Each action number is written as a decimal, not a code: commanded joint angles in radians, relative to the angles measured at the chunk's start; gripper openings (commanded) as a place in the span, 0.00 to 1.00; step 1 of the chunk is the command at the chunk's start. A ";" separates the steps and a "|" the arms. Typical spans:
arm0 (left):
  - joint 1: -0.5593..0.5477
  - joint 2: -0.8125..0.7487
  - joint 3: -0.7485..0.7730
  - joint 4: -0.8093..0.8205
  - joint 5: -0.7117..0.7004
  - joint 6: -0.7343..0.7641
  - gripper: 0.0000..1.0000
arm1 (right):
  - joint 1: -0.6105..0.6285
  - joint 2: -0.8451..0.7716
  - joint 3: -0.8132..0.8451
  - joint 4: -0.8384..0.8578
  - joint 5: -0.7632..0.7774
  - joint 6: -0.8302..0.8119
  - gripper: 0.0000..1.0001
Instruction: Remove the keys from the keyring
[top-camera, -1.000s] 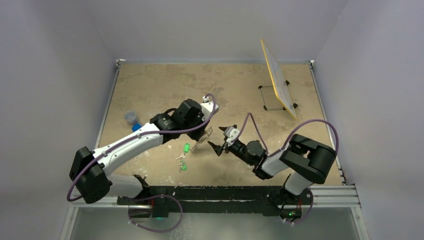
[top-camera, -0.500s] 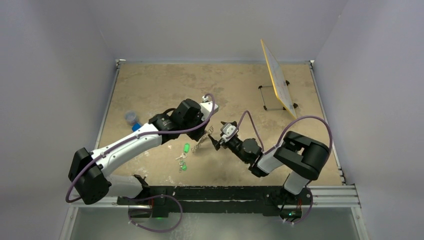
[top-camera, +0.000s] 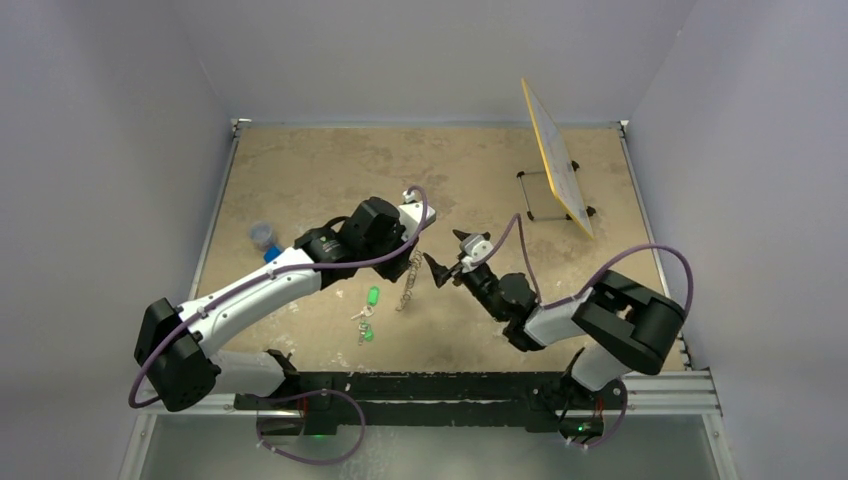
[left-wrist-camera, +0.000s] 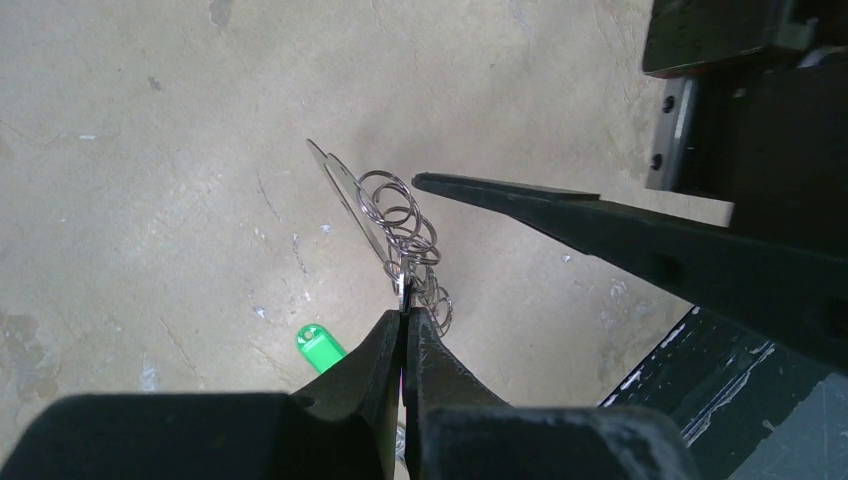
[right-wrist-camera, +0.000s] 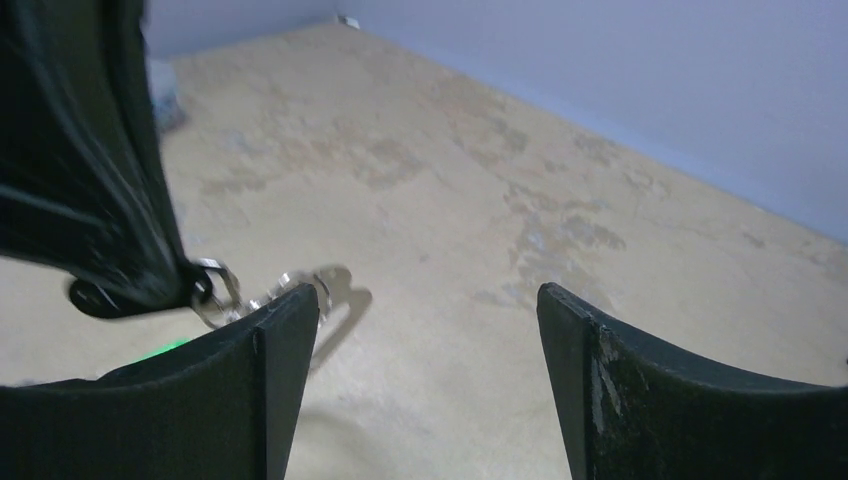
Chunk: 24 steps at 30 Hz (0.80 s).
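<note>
keyring of thin silver wire loops, pinched by left fingers

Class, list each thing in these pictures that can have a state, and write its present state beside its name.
left gripper: shut on the silver wire keyring of linked rings.
right gripper: open, holding nothing, close beside the silver wire keyring.
silver wire keyring: pinched at one end, dangling from the left gripper.
green-tagged key bunch: lying loose on the beige table, untouched.
flat yellow board: propped up, tilted.
</note>
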 joint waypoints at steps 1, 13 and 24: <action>0.007 -0.028 0.002 0.040 0.012 -0.017 0.00 | 0.000 -0.119 -0.005 0.176 -0.065 0.067 0.82; 0.004 -0.084 0.034 -0.049 0.084 -0.188 0.00 | -0.001 -0.529 0.015 -0.559 -0.165 0.292 0.82; 0.001 0.155 -0.036 0.224 0.085 -0.180 0.00 | -0.002 -0.459 -0.024 -0.616 -0.178 0.412 0.82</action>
